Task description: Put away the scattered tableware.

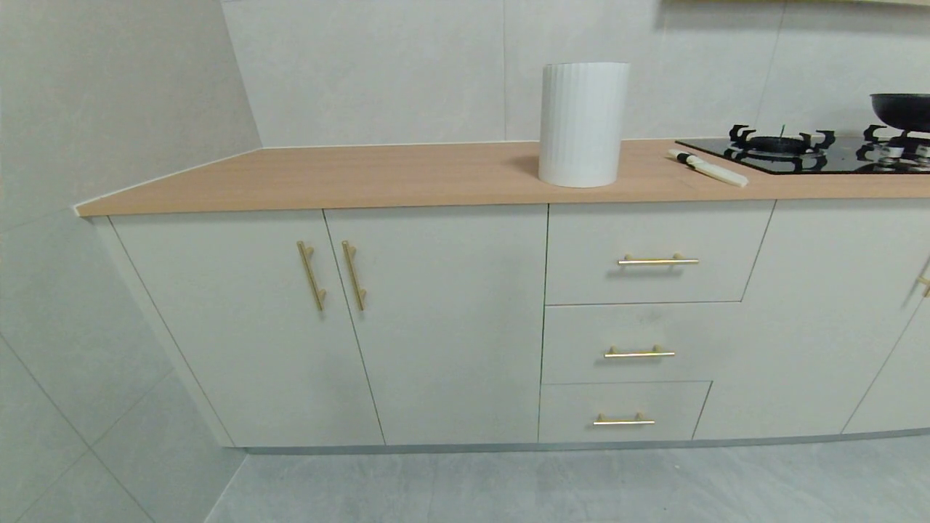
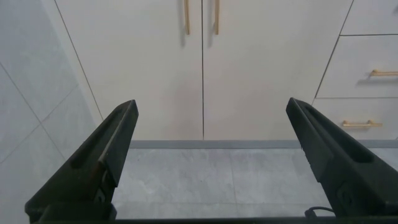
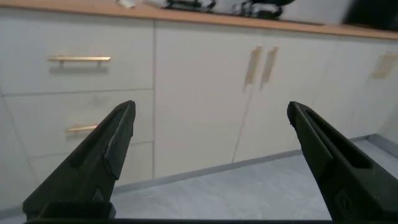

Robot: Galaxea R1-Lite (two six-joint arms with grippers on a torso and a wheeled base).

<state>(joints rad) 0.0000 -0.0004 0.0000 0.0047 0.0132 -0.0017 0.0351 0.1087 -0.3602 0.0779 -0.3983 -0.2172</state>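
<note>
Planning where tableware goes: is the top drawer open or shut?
Shut: the top drawer front sits flush with the drawer below.

- Soft, even, fairly bright light fills the kitchen, with no hard-edged shadows.
- The white ribbed canister point(image 1: 583, 123) throws a faint shadow onto the worktop point(image 1: 363, 174) at its left, so the light falls from its right.
- Right of the canister, the black glass hob point(image 1: 799, 158) carries pale glints.
- Below the canister, each drawer handle point(image 1: 657, 260) drops a thin shadow.
- Far left of the canister, the cabinet edges lean and bow.
</note>
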